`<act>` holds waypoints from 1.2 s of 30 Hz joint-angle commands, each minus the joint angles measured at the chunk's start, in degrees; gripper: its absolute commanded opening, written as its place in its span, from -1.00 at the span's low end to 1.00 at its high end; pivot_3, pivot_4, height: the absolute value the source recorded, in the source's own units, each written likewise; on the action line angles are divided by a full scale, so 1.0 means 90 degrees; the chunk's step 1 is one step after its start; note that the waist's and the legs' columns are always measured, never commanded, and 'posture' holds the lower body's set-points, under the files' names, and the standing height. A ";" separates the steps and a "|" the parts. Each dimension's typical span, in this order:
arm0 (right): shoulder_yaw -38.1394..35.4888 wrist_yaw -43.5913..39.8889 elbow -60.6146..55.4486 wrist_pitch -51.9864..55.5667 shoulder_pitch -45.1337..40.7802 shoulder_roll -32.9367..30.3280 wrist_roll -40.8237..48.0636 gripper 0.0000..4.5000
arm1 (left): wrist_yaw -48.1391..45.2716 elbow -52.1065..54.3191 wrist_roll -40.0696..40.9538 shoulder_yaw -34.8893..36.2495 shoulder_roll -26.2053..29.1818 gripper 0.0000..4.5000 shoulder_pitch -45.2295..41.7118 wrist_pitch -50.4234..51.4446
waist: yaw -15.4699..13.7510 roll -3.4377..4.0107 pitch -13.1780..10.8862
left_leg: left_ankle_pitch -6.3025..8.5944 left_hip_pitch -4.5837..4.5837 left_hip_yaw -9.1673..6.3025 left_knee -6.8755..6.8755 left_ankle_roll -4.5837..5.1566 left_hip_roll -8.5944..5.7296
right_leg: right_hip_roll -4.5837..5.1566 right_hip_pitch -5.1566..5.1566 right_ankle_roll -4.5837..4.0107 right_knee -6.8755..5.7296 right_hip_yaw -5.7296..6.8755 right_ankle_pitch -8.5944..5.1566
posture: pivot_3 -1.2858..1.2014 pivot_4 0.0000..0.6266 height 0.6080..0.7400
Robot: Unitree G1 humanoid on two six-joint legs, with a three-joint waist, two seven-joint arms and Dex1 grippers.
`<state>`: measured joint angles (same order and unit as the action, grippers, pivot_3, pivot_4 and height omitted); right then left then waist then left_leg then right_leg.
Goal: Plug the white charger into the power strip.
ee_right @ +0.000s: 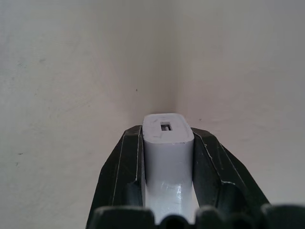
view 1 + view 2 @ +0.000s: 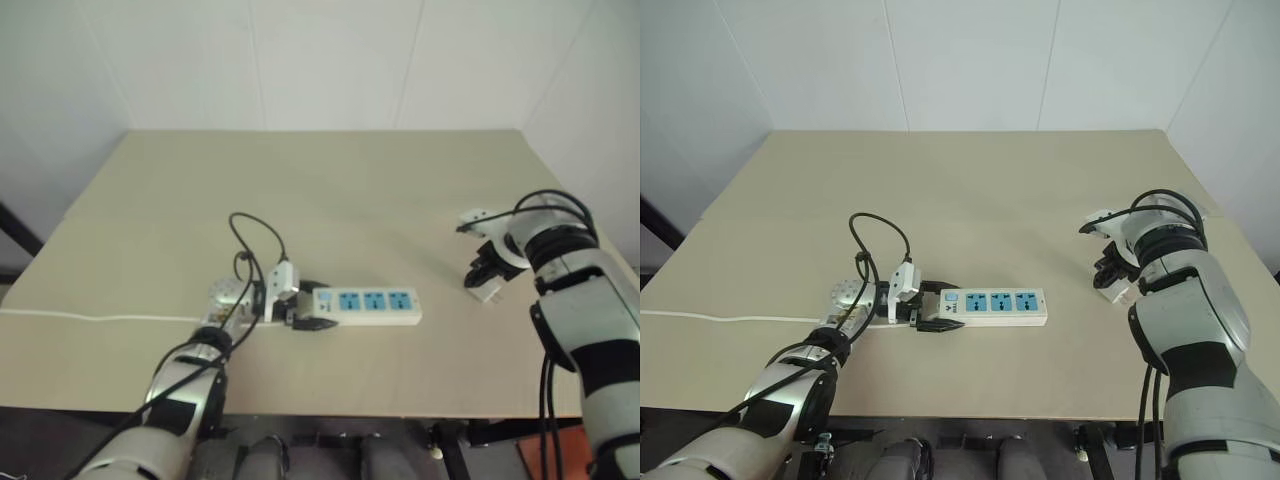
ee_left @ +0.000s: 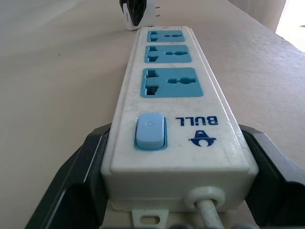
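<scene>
The power strip (image 3: 178,119) read "BULL" beside its blue switch (image 3: 150,131), legible in the left wrist view. The left gripper (image 2: 937,306) pinched that switch end. At the strip's 3 o'clock, the right gripper (image 1: 167,157) was clamped on the white charger (image 1: 167,143), its port visible up close.

The right gripper's (image 1: 167,157) two black fingers (image 1: 121,171) clamp a small white cube-shaped plastic charger (image 1: 167,143) from both sides, its slotted end face pointing sideways, the pale beige tabletop (image 1: 71,71) beyond.
</scene>
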<state>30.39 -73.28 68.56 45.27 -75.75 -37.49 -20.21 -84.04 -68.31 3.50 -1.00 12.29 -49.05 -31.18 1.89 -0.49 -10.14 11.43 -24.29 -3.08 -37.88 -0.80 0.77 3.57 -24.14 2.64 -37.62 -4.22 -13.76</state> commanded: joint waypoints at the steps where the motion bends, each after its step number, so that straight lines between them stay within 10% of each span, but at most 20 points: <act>1: -0.0121 -0.0389 -0.1049 0.0121 -0.0118 -0.0393 -0.0035 -0.51 | -0.0208 0.0138 -0.0117 -0.0190 0.0071 0.47 0.0075 0.0095 | 0.0033 0.0003 -0.0002 | 0.0000 -0.0002 0.0000 0.0000 0.0000 0.0000 | 0.0000 -0.0002 0.0000 -0.0001 0.0000 0.0000 | 0.03 -0.52 1.00; 7: -0.1678 -0.0584 -0.4982 0.0866 0.1338 -0.1126 0.1169 -0.51 | -0.0193 0.0649 -0.0202 -0.0404 0.0338 0.47 0.0315 0.0068 | 0.0065 0.0004 -0.0003 | 0.0001 -0.0007 -0.0009 0.0003 0.0000 0.0006 | -0.0005 -0.0004 0.0004 0.0001 0.0006 -0.0003 | 0.03 -0.52 1.00; 15: -0.4712 0.0403 -0.7817 -0.0297 0.4006 0.0762 0.3976 -0.51 | 0.0059 0.2170 0.0071 -0.0575 0.0426 0.47 0.1241 0.0761 | 0.0102 -0.0006 0.0006 | 0.0000 0.0027 -0.0012 0.0003 0.0001 0.0009 | -0.0008 0.0032 0.0003 -0.0002 0.0002 -0.0003 | 0.03 -0.52 1.00; 36: -0.3489 -0.0972 -0.5036 -0.4432 0.4511 0.2240 0.4726 -0.51 | 0.0479 0.3415 0.0296 -0.1032 0.0847 0.47 0.1692 0.2066 | 0.0093 -0.0007 0.0006 | 0.0001 0.0113 -0.0005 0.0005 0.0001 0.0009 | -0.0009 0.0120 0.0032 0.0018 -0.0001 -0.0022 | 0.03 -0.52 1.00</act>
<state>-0.94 -80.79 21.86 8.10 -32.95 -17.18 22.23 -79.48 -37.82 7.13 -8.97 18.79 -34.95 -13.44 2.73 -0.56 -10.09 11.44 -23.27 -3.13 -37.83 -0.79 0.86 3.49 -23.06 2.93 -37.44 -4.23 -13.96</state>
